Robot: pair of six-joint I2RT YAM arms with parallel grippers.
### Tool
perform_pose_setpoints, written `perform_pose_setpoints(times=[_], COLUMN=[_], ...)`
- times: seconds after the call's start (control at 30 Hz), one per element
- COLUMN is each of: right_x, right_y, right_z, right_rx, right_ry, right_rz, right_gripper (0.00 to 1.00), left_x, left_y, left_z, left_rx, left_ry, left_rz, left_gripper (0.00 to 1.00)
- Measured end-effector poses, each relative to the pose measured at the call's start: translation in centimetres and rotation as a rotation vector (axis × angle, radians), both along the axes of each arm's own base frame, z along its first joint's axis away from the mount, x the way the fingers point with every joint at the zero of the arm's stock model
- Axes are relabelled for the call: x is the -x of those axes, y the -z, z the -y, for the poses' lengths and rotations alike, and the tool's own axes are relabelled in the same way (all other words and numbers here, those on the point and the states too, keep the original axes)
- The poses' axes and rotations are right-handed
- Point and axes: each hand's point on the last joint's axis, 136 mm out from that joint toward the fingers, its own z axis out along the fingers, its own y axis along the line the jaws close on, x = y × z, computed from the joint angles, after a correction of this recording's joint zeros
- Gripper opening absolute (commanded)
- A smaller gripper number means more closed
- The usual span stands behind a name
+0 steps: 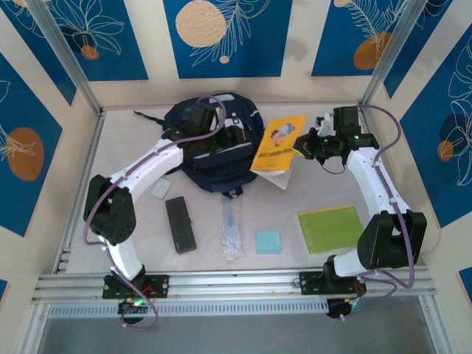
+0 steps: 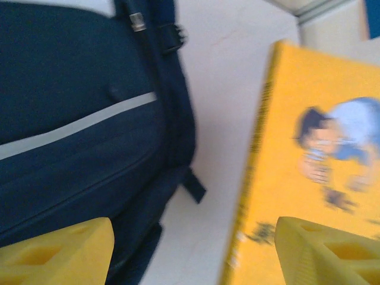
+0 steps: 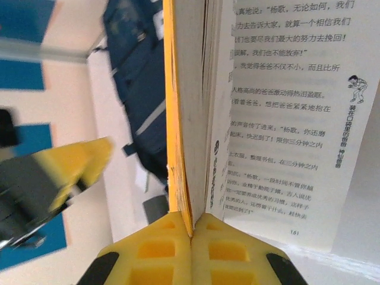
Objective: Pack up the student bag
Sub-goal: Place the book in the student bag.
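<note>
My right end effector (image 3: 191,230) pinches the yellow paperback storybook (image 1: 279,141) just beside the dark navy fabric backpack (image 1: 221,178), upper centre. My left end effector (image 2: 193,252) hangs spread over the backpack. I judge loading is under way. Next, the book must be tipped into the backpack's mouth.

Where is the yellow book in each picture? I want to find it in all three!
Top view: the yellow book is right of middle, just right of the backpack.
Left wrist: the yellow book covers the right side, cartoon cover showing.
Right wrist: the yellow book stands edge-on in the middle, pinched by the right gripper, pages open rightward.
Shared landmark: the backpack, in every view left of the yellow book.
</note>
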Motion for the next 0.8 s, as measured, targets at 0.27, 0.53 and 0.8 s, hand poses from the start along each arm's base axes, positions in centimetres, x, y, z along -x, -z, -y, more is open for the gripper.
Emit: perform_pose_setpoints(times=[0.27,0.53,0.8], right_x=[0.2,0.7,0.6], right_y=[0.0,10.7,13.9], right_z=[-7.5,-10.1,-8.1], right_rx=[-0.091,-0.102,-0.095], right_ry=[-0.215,-0.273,-0.244], right_rz=[0.044,-0.131,-0.159], right_gripper=[0.0,0.0,0.0], left_x=[1.4,1.8,1.6], left_y=[3.6,3.5,5.9], left_z=[-4.2,-5.2,-5.4], left_rx=[-0.052,-0.065,-0.096], left_ry=[-0.077,-0.103,-0.11], left_rz=[-0.086,-0.067,-0.105], left_gripper=[0.73,0.73,0.72])
